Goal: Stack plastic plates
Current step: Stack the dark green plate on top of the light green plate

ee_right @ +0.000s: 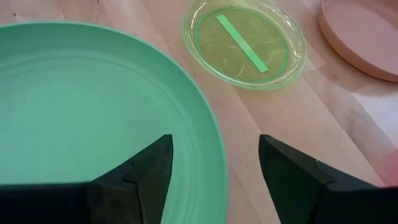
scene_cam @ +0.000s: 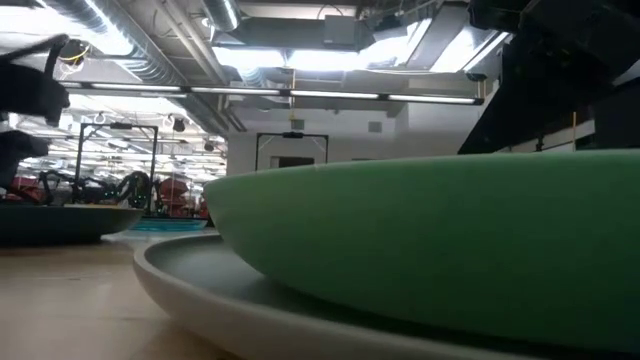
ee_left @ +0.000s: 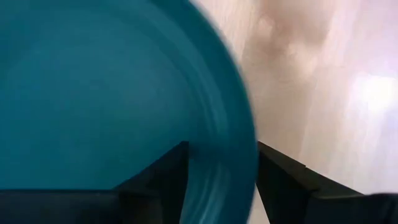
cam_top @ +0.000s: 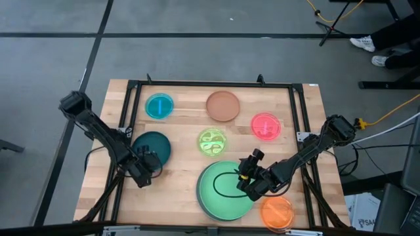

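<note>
High view: The mint green plate (cam_top: pixel 223 191) rests inside the grey plate (cam_top: pixel 201 196) at the near centre of the worktop (cam_top: pixel 184 124). The right claw (cam_top: pixel 247 176) sits over the mint plate's right rim, its arm reaching in low from the right edge, elbow bent. The left claw (cam_top: pixel 148 165) sits at the near edge of the dark teal plate (cam_top: pixel 149 145); its arm slants in from the far left corner. The cyan plate (cam_top: pixel 159 105), brown plate (cam_top: pixel 223 105), pink plate (cam_top: pixel 266 125), lime-patterned plate (cam_top: pixel 212 141) and orange plate (cam_top: pixel 277 212) lie apart from one another.

Low view: The mint green plate (scene_cam: pixel 430 235) is nested in the grey plate (scene_cam: pixel 200 295), its left rim raised clear of the grey one. The dark teal plate (scene_cam: pixel 60 222) lies far left.

Left wrist view: The left claw (ee_left: pixel 219 180) is spread, its fingers (ee_left: pixel 163 177) straddling the rim of the dark teal plate (ee_left: pixel 93 93); whether they touch it cannot be told.

Right wrist view: The right claw (ee_right: pixel 214 171) is spread, one finger above the mint green plate (ee_right: pixel 81 106), the other outside its rim. The lime-patterned plate (ee_right: pixel 244 43) lies beyond, the brown plate (ee_right: pixel 360 34) beside it.
</note>
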`<action>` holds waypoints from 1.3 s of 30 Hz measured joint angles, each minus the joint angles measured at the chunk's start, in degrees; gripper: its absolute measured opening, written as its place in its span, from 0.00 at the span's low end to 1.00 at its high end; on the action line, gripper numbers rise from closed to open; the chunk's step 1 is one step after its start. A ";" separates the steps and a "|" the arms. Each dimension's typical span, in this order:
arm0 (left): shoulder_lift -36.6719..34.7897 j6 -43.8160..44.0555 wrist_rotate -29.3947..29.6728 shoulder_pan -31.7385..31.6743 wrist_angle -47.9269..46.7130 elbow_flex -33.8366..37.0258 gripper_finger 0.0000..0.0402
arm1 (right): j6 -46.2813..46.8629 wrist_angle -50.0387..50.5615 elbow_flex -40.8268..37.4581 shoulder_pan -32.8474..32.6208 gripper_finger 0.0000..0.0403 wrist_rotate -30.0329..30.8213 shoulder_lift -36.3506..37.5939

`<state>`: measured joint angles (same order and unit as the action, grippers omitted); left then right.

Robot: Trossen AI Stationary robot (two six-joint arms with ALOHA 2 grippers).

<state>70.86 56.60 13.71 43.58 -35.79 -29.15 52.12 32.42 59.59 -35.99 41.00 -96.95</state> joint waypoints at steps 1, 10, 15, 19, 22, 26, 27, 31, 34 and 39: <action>0.89 0.00 -0.10 0.01 0.13 -0.06 0.42 | 0.00 0.00 0.00 0.00 0.56 0.27 0.00; 3.27 -0.22 1.05 0.04 0.86 -0.26 0.34 | 0.00 0.00 0.00 0.00 0.56 1.53 0.00; 3.29 -0.26 1.01 0.04 0.76 -0.17 0.22 | 0.00 0.00 0.00 0.00 0.56 1.59 0.00; 3.27 -0.64 1.12 0.04 0.62 -0.17 0.15 | 0.00 0.00 0.00 0.00 0.56 1.59 0.00; 3.24 -1.01 1.21 0.04 0.45 -0.20 0.11 | 0.00 0.00 0.00 0.00 0.56 1.55 0.00; 3.08 -1.30 1.21 0.04 0.40 -0.22 0.09 | 0.00 0.00 0.00 0.00 0.56 1.53 0.00; 2.87 -1.32 1.20 0.04 0.37 -0.21 0.09 | 0.00 0.00 0.00 0.00 0.56 1.53 0.00; 1.20 -1.86 1.18 -0.01 0.28 -0.21 0.08 | 0.00 0.00 0.00 0.00 0.56 1.53 0.00; -0.13 -3.05 1.73 -0.01 -0.41 -1.06 0.08 | 0.00 -0.01 0.00 0.00 0.56 1.50 0.00; -0.38 -7.10 3.14 -0.05 -0.28 -4.20 0.07 | 0.00 -1.03 0.00 0.00 0.56 1.48 0.00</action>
<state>70.48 49.50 16.85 43.53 -36.06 -33.34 52.12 31.39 59.59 -35.99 42.48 -96.95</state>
